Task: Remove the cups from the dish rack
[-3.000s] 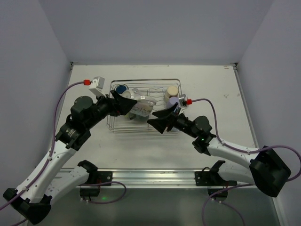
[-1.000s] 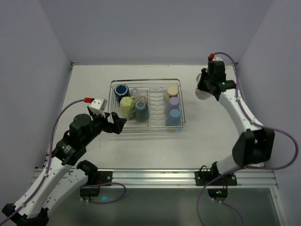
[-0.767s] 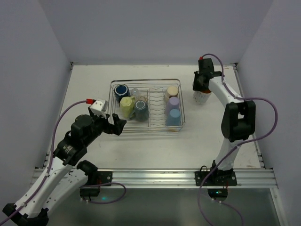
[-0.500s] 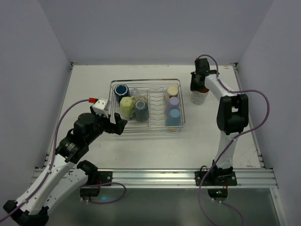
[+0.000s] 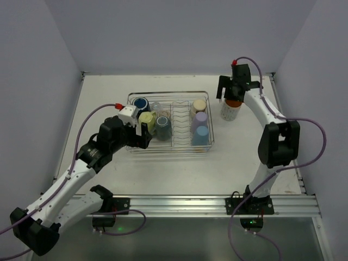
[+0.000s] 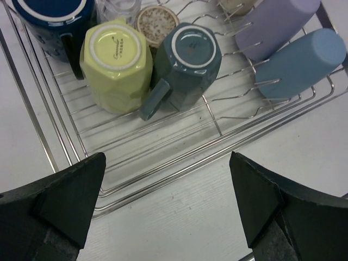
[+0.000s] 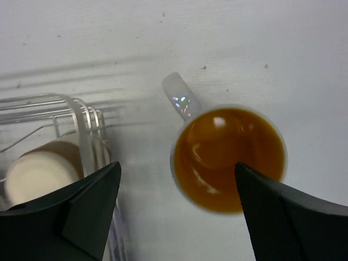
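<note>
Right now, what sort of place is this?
Probably a lab test cell, not a kitchen: bare white table walled in by blank panels, two arms bolted to a metal rail, and a dish rack of cups as props.

Robot lab enclosure, plain pale walls (image 5: 179,32), white table (image 5: 163,168), aluminium mounting rail (image 5: 174,204), purple cables (image 5: 87,122).

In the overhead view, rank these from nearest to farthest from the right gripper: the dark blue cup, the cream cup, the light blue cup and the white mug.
1. white mug, on the table directly below the right gripper
2. cream cup, dish rack's far right corner
3. light blue cup, rack's near right corner
4. dark blue cup, rack's far left corner
</note>
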Available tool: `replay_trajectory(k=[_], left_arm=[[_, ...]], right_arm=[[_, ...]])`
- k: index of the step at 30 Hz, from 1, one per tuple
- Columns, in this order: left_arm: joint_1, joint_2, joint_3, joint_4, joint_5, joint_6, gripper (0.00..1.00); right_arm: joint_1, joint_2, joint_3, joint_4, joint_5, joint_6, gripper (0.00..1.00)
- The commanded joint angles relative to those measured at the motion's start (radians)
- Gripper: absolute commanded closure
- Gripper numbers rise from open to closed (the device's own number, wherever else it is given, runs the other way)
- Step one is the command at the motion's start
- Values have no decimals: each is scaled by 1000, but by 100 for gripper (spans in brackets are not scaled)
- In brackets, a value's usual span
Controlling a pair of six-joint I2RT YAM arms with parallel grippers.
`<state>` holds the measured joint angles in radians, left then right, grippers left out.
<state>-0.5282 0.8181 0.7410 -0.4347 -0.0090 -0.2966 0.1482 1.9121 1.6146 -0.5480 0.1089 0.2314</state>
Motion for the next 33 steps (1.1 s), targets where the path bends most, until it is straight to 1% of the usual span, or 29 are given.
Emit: replay_trajectory(k=[1, 3, 4, 5, 6, 7, 8, 9, 11, 12, 13, 15, 17, 22, 24, 29, 33], left_arm=[[2, 58, 106, 33, 4, -32, 0], [-1, 108, 129, 59, 40, -58, 0], [-12, 124, 132, 73, 58, -64, 0], [-19, 157, 136, 98, 58, -70, 0], [-29, 176, 153, 105, 55, -75, 0], [-47, 194, 164, 114, 41, -76, 0], [-55, 235, 172, 128, 32, -75, 0], [-62, 254, 194, 134, 26, -73, 0], [-84, 309, 210, 174, 15, -67, 0], [-90, 326, 228, 183, 15, -56, 0], [-98, 360, 239, 192, -17, -49, 0], [-108, 392, 267, 220, -19, -26, 0], [-118, 441, 284, 235, -37, -13, 0], [-119, 538, 316, 260, -58, 13, 0], [-119, 578, 327, 267, -66, 17, 0], [-121, 616, 327, 290, -164, 24, 0], [-121, 650, 319, 303, -174, 33, 0]], right_arm=[[-6, -250, -79, 71, -53, 34, 12], [-2, -342, -195, 140, -93, 77, 10], [5, -446, -247, 170, -125, 94, 10], [11, -502, -357, 204, -144, 124, 10], [17, -557, -410, 274, -158, 141, 10], [25, -611, -468, 308, -176, 157, 10], [37, -713, -570, 344, -223, 169, 10], [45, -761, -612, 396, -245, 202, 12], [65, -853, -735, 439, -296, 242, 13], [73, -937, -768, 463, -307, 256, 13], [82, -976, -826, 474, -320, 267, 14], [91, -1075, -873, 497, -350, 290, 14], [96, -1122, -915, 497, -362, 299, 15], [99, -1211, -946, 464, -383, 292, 15], [97, -1225, -953, 459, -385, 287, 15], [99, -1230, -960, 442, -406, 272, 14], [97, -1226, -975, 454, -414, 275, 14]])
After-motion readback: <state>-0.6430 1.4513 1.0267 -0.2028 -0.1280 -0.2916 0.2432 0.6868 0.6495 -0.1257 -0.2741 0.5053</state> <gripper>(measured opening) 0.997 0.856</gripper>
